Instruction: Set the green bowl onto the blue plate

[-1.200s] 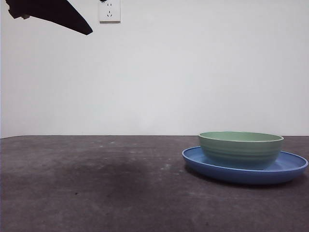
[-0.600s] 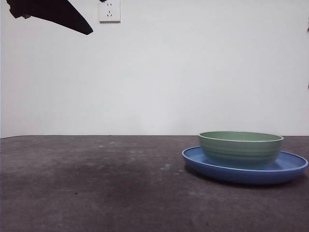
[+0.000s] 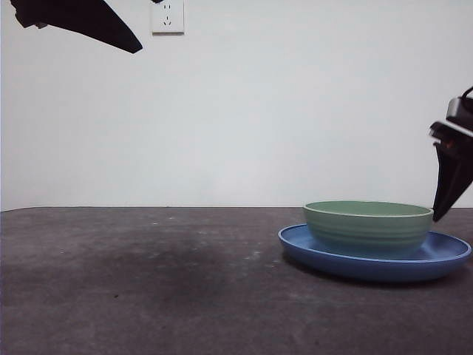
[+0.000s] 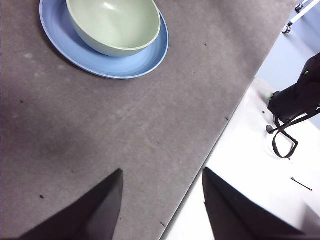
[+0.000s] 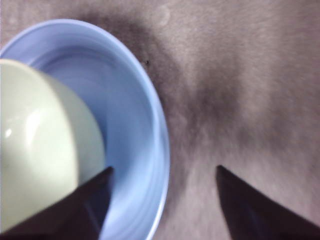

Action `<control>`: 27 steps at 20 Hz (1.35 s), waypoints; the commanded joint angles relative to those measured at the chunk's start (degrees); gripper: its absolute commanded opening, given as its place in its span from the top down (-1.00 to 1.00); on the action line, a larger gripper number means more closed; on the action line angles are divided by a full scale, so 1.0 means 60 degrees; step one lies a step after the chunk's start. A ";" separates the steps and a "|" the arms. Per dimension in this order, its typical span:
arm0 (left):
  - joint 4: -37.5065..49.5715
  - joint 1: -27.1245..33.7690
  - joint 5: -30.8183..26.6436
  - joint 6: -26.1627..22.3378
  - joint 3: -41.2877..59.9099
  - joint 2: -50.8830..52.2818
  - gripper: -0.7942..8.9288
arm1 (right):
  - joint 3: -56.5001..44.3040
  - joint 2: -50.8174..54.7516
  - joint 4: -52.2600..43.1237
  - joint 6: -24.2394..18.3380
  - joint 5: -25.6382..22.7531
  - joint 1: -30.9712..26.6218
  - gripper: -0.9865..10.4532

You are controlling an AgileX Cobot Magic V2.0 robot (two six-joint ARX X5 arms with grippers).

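Since a second ago my right pincer (image 3: 452, 166) has entered the front view at the right edge, above the plate's rim; bowl and plate have not shifted. Green bowl (image 3: 368, 227) sits upright inside the blue plate (image 3: 443, 260), both on the dark grey surface (image 3: 148, 281), toward its right side. Right wrist view: the right pincer's (image 5: 162, 172) jaws stand apart, empty, one over the plate's floor just beside the bowl's wall, the other over bare surface outside the rim. Whether either jaw touches the plate cannot be told. Left wrist view: my left pincer (image 4: 161, 180) is well apart from the dishes, jaws apart and empty, near the surface's edge. A wall socket (image 3: 167, 16) shows on the white wall behind.
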State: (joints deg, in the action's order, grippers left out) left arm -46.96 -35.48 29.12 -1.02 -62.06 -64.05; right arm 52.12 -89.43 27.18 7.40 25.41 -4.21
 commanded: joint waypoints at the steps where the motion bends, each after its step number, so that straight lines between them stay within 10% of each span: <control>1: 0.0044 -0.0080 0.0076 -0.0197 -0.0091 -0.0051 0.33 | 0.0055 -0.0484 -0.0273 -0.0018 0.0033 0.0022 0.39; 27: 0.0040 -0.0080 0.0076 -0.0193 -0.0091 -0.0051 0.32 | 0.0058 -0.0029 -0.0998 0.0470 0.0863 -0.0011 0.81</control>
State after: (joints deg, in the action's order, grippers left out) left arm -46.98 -35.48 29.12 -1.04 -62.06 -64.05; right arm 51.96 -89.36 21.89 9.08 29.85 -4.19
